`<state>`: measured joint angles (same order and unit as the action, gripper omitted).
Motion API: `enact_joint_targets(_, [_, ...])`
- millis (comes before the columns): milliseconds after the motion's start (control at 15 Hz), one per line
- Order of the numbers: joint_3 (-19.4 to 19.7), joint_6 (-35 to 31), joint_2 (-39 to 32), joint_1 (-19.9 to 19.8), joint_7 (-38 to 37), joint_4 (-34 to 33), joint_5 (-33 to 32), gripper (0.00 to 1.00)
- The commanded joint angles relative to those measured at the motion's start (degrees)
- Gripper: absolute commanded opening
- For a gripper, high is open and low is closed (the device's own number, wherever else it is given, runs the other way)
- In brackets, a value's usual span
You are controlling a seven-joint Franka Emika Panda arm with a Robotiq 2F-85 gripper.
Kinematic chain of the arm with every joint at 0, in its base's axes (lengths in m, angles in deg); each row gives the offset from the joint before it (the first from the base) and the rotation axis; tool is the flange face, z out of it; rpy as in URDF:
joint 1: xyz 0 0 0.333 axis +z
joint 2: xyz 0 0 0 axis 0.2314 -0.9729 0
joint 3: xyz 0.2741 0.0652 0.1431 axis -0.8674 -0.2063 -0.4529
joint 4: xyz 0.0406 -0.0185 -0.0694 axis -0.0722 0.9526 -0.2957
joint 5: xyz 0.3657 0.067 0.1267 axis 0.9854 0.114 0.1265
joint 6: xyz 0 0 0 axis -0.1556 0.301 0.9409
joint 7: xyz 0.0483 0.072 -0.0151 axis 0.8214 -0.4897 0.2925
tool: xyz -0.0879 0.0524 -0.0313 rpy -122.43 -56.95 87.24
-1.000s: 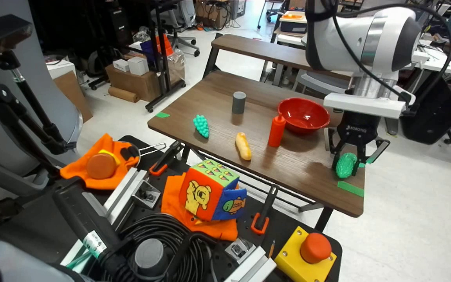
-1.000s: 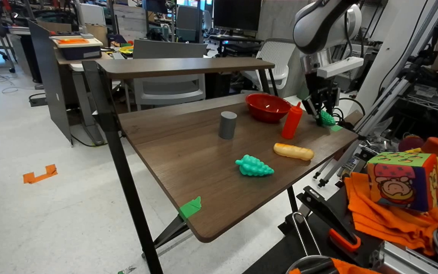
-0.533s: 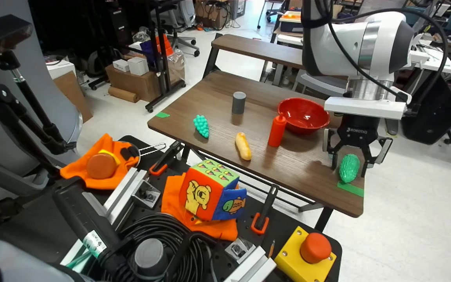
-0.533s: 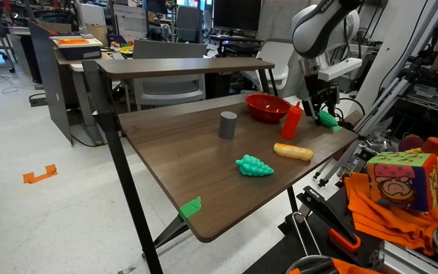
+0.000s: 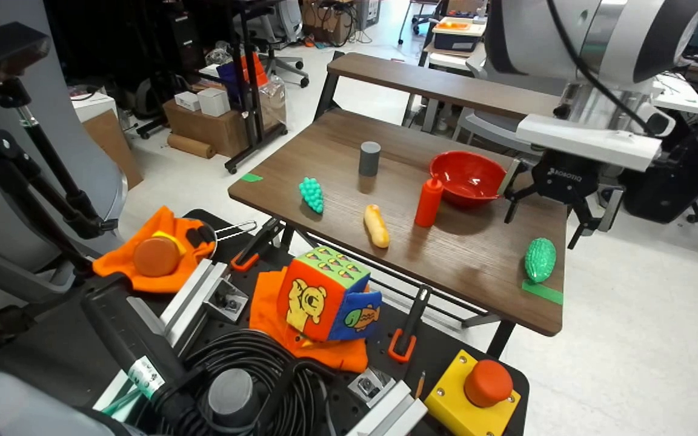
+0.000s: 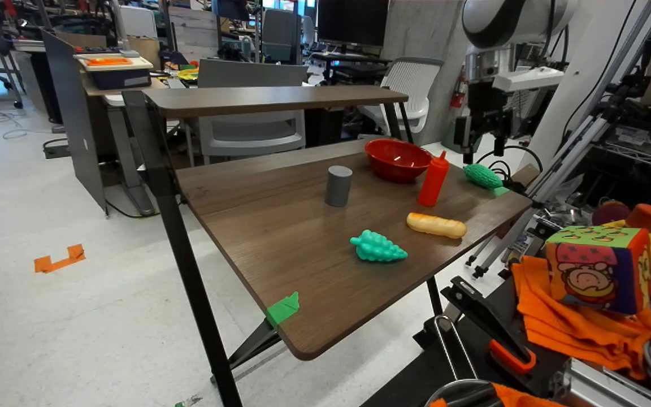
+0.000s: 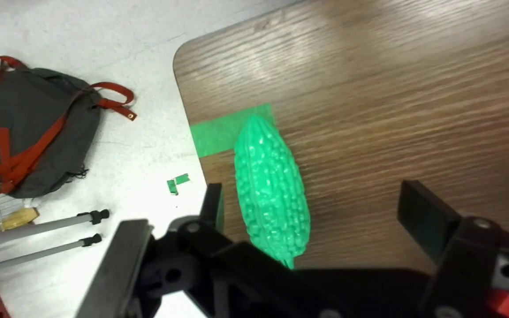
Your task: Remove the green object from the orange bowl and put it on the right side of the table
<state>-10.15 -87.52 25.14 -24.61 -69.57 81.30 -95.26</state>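
The green object point(image 5: 540, 260) lies on the table point(image 5: 325, 145) near its end by the robot, touching a green tape mark; its bumpy skin fills the middle of the wrist view, where the green object point(image 7: 272, 194) has its stem end partly covered by the gripper's linkage. Above it my gripper point(image 5: 541, 232) stands open, apart from it, and in the wrist view the gripper point(image 7: 313, 194) has its two fingers spread wide with nothing held. The bowl point(image 5: 458, 175), red and shallow, sits at the table's back; no object shows inside it.
Beside the bowl stands a red squeeze bottle point(image 5: 428, 203). A yellow bread piece point(image 6: 436, 225), a teal grape cluster point(image 6: 378, 247) and a grey cylinder point(image 6: 338, 185) share the tabletop. A raised shelf point(image 6: 280, 99) runs along the back.
The gripper was around the green object a second ago; it has opened, let go and risen clear. The green object settled slightly onto the table and now rests there.
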Motion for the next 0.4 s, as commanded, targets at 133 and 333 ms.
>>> enact_joint_targets(133, [-0.65, 6.63, 7.34, -2.99, 3.11, 3.24, 6.06, 1.00])
enact_joint_targets(333, [-0.66, 7.56, 9.47, -3.69, 3.65, 4.68, 6.97, 1.00])
